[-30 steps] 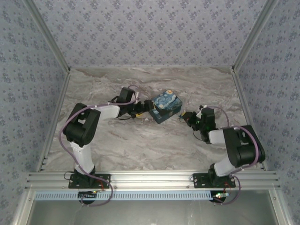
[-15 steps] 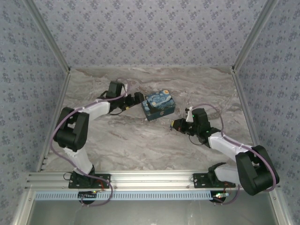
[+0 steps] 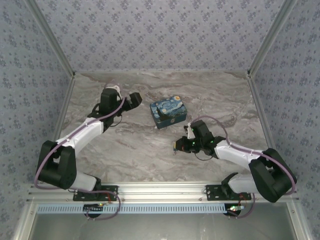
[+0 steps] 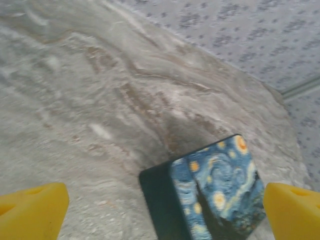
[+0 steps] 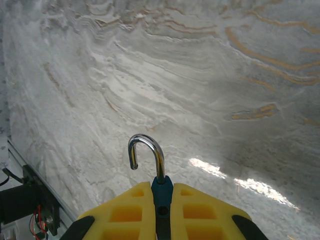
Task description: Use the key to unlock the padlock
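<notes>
my right pincer [image 5: 162, 212] is clamped on the padlock [image 5: 160, 186], shackle [image 5: 159, 157] standing open; left pincer [image 4: 165, 210] gapes wide, empty, facing the box [image 4: 220, 190].

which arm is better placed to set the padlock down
Right. Its gripper is shut on the padlock, just above the table. The left gripper is open and empty, facing the box.
</notes>
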Robot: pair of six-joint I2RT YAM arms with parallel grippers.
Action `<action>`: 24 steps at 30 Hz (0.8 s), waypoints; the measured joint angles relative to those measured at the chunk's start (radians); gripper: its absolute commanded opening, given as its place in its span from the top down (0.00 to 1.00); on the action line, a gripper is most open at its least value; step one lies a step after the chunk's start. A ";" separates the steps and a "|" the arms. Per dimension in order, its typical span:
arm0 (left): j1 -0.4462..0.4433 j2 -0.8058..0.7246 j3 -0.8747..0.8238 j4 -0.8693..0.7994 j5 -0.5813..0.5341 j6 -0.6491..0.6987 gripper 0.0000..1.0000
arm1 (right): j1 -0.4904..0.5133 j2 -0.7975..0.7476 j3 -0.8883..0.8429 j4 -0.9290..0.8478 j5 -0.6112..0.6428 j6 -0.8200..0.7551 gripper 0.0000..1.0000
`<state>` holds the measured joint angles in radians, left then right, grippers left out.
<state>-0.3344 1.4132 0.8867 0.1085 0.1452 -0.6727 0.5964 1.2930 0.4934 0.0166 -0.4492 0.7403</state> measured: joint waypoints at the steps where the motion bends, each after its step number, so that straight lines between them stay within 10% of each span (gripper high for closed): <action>1: 0.006 -0.001 -0.012 0.000 -0.008 -0.006 0.01 | 0.000 0.013 0.000 0.001 0.000 0.000 0.89; 24: 0.043 -0.034 -0.033 -0.024 -0.039 -0.021 0.01 | -0.086 0.010 -0.032 0.019 0.036 -0.005 0.53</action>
<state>-0.2916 1.3792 0.8539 0.0845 0.1062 -0.6941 0.5106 1.3033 0.4614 0.0353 -0.4133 0.7357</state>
